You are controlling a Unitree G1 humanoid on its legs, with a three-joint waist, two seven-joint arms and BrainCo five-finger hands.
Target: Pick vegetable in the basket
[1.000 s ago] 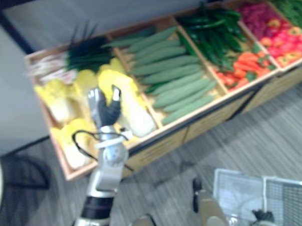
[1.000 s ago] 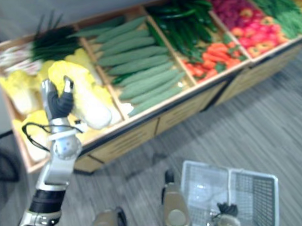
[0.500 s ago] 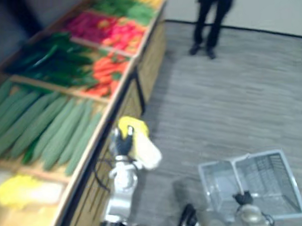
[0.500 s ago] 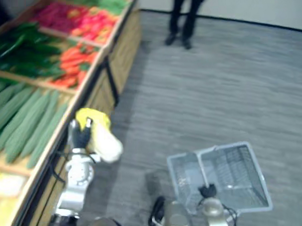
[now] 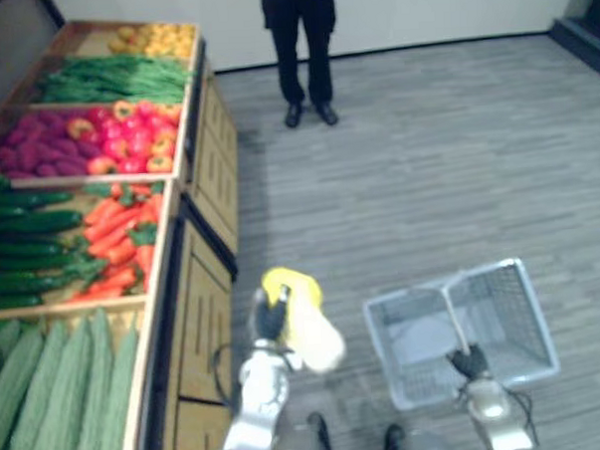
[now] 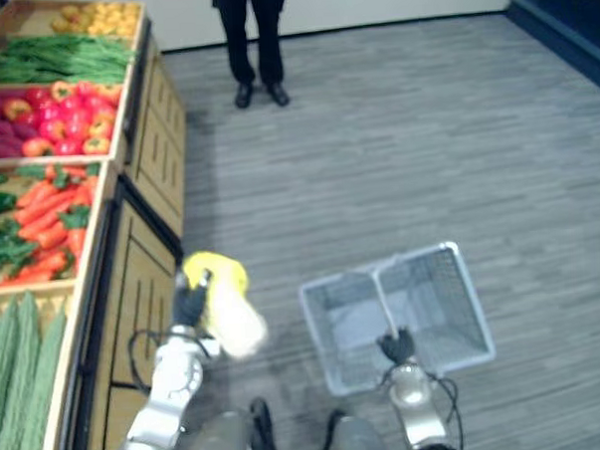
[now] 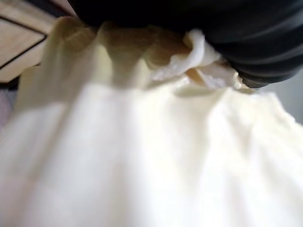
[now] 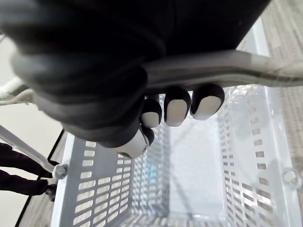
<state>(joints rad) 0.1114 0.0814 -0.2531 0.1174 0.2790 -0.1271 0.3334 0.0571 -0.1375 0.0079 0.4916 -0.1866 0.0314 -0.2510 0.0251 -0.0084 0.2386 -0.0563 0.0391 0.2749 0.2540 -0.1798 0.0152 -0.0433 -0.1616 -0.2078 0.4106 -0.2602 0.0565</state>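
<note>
- Left hand (image 5: 271,317): fingers clamped round the cabbage (image 5: 311,330), which is carried above the floor (image 5: 427,160).
- Cabbage position: 9 o'clock of the basket (image 5: 503,311), apart from it, not inside.
- Right hand (image 5: 472,361): fingers curled round the basket handle (image 8: 236,64).
- Floor: grey, finely striped.
- Wooden produce stand (image 5: 203,179): at 9 o'clock, with compartments of carrots (image 5: 117,248), peppers (image 5: 127,148) and green beans (image 5: 114,79).
- Person (image 5: 302,46): standing at 12 o'clock.
</note>
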